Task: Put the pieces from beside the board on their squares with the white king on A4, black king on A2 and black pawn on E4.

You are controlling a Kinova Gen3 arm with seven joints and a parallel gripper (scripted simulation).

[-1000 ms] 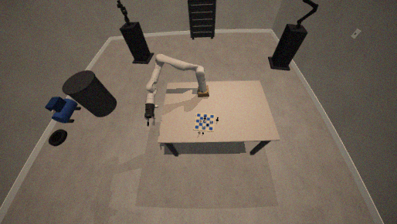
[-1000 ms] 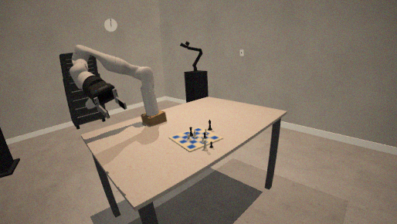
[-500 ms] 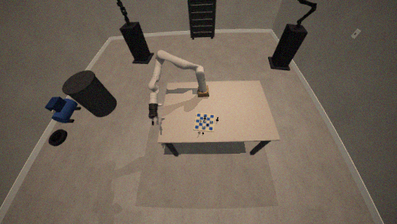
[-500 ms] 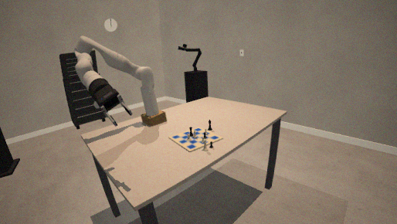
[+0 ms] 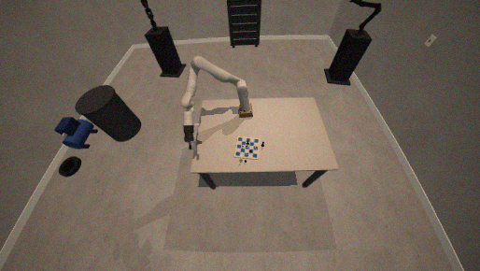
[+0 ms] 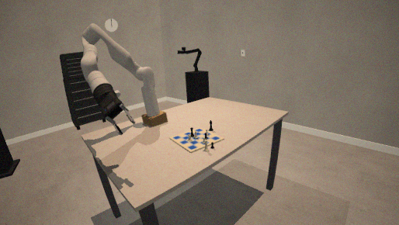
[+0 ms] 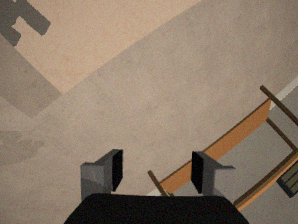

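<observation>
Hovering my end effector [image 6: 123, 122] fully open and empty over the surface's [image 6: 163, 163] edge, I see the chessboard [image 6: 196, 140] well apart from it.

A blue-and-white chessboard [image 6: 196, 140] is lying flat on the table; a black piece [image 6: 210, 126] and two small pieces [image 6: 212, 145] are standing upright beside it

My chessboard [image 5: 247, 148] lies on the table [image 5: 289, 121], in front of my base [image 5: 246, 112]. One piece [image 5: 263, 145] stands just beside the chessboard on the side away from my tool [image 5: 190, 146]; two more [image 5: 243, 162] stand just off its front edge. My tool hangs over the table's edge, well apart from the chessboard.
</observation>
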